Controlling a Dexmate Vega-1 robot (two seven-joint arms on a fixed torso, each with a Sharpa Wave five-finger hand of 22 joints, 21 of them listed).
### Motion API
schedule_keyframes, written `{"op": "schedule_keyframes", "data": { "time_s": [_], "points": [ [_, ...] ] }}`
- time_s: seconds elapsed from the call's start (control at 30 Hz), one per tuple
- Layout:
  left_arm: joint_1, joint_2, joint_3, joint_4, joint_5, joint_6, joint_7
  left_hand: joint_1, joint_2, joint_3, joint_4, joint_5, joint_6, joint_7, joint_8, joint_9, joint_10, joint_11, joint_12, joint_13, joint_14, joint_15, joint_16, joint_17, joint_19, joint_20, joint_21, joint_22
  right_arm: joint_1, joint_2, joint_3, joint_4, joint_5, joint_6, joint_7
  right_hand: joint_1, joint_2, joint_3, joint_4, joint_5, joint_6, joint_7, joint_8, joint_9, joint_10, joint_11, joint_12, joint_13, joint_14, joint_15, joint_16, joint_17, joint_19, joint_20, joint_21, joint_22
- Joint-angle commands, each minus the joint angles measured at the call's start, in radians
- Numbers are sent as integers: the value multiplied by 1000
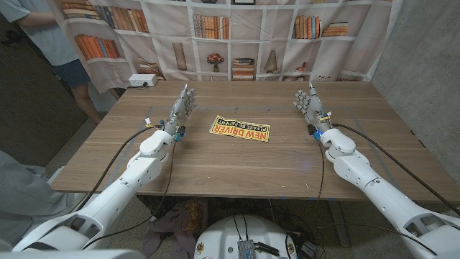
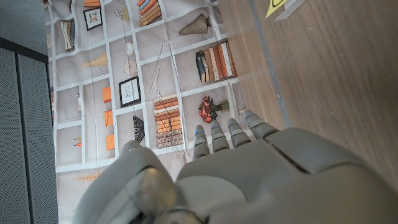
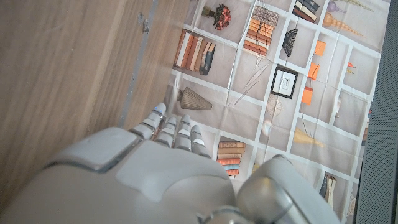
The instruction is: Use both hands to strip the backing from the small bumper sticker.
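Wooden table [image 1: 237,162] runs broad and bare at its near edge, where both white arms come in from the bottom corners. Further in, the left hand [image 1: 182,105] and the right hand [image 1: 309,105] stand on edge over the wood, palms upright and facing inward, fingers extended and apart, each holding nothing. The wrist views show the backs of the hands and the thumbs, so only the palms stay hidden there; the left hand's fingers [image 2: 227,134] and the right hand's fingers [image 3: 174,132] reach out toward the backdrop.

Between the hands, well apart from both, lies the small bumper sticker [image 1: 240,129], yellow with black and red lettering, flat and slightly skewed. Whether any corner of its backing is lifted cannot be made out. In the left wrist view just one yellow corner [image 2: 278,6] shows, cut off by the picture's edge.

Open wood surrounds the sticker on every side. At the far left corner sits a white box [image 1: 141,80]. Behind hangs a printed bookshelf curtain [image 1: 237,36], and a person [image 1: 50,36] stands at far left, partly cut off.
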Motion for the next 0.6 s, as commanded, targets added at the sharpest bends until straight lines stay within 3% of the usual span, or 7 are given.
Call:
{"op": "schedule_keyframes", "data": {
  "time_s": [0.03,0.23,0.4,0.6],
  "points": [
    [-6,-5,4,10,-2,-6,-13,0,3,-1,7,5,-2,-8,5,3,3,-4,7,2,1,-29,4,4,9,1,5,1,13,6,-9,6,-3,-11,2,10,0,0,5,5,-1,8,6,1,-2,10,6,2,-7,6,4,4,1,6,3,2],
    [9,17,-1,-24,8,0,-2,1,4,-1,6,4,-1,-8,4,3,3,-5,7,2,1,-29,4,4,8,0,4,1,11,7,-10,-8,-9,-14,-12,11,1,1,4,5,0,8,6,1,-3,9,6,2,-7,6,5,4,1,5,1,2],
    [31,61,-3,-110,26,68,47,2,4,-2,6,4,2,-6,4,3,10,1,9,2,-2,-26,3,4,5,15,2,1,0,-5,-11,-51,-17,-39,-39,14,2,0,2,4,-4,9,6,1,-4,18,6,2,-6,23,5,4,0,9,-5,2],
    [30,82,11,-135,42,96,39,3,5,-3,6,3,7,-14,4,3,21,-5,12,3,-2,-21,3,4,3,22,0,2,-17,-15,-10,-71,-33,-31,-56,17,4,1,-1,4,-11,11,3,2,-8,25,5,2,-13,26,2,4,-4,8,-12,2]
  ]
}}
